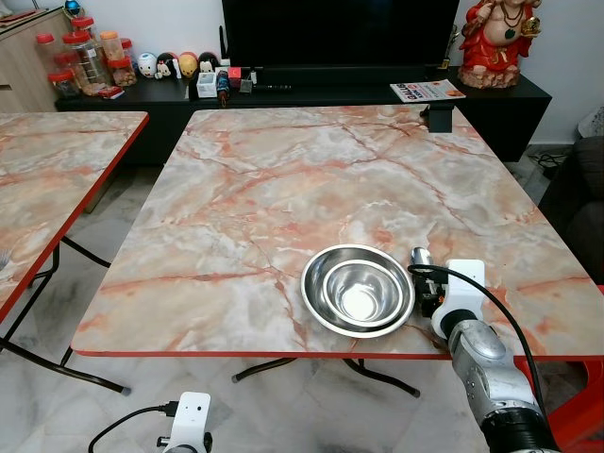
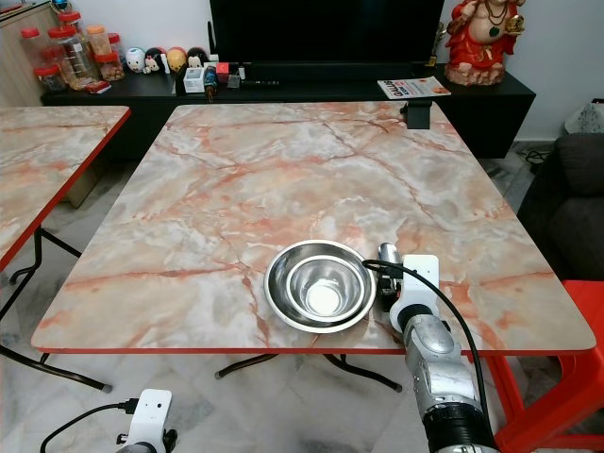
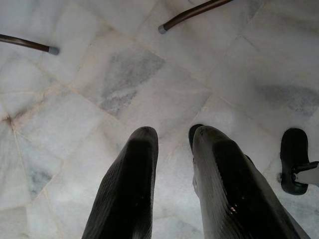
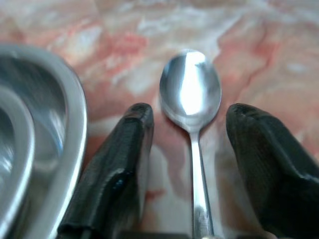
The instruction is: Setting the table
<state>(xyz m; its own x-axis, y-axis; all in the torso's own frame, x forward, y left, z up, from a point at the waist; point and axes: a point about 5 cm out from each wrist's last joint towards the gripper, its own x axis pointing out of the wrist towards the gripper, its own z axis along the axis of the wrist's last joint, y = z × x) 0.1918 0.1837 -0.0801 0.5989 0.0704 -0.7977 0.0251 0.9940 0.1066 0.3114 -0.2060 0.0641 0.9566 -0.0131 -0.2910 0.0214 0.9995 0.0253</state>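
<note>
A metal spoon (image 4: pixel 191 94) lies bowl-up on the marble-patterned table (image 1: pixel 283 179), near its front edge and just to the right of the steel bowls. Seen from the right wrist camera, the spoon rests in the gap between the right gripper's (image 4: pixel 189 124) two black fingers (image 4: pixel 122 164), its handle running back along the middle of that gap toward the wrist and its shiny bowl reaching just past the fingertips. The fingers stand spread wide, one on each side, and neither one touches the spoon; there is bare table between each finger and the handle, so the gripper has hold of nothing. Just beside one finger sits the large steel bowl (image 1: pixel 358 289), with a smaller steel bowl (image 1: pixel 360 287) nested inside it. From the head camera, the right arm (image 1: pixel 491 373) reaches up over the front edge of the table, with its wrist just right of the bowls. The left gripper (image 3: pixel 172 149) hangs low over the pale tiled floor (image 3: pixel 124 84), its fingers slightly apart and holding nothing. Behind the table stands a dark low cabinet (image 1: pixel 311 94) with a red figurine (image 1: pixel 500 42) and jars (image 1: pixel 85 57) on it.
</note>
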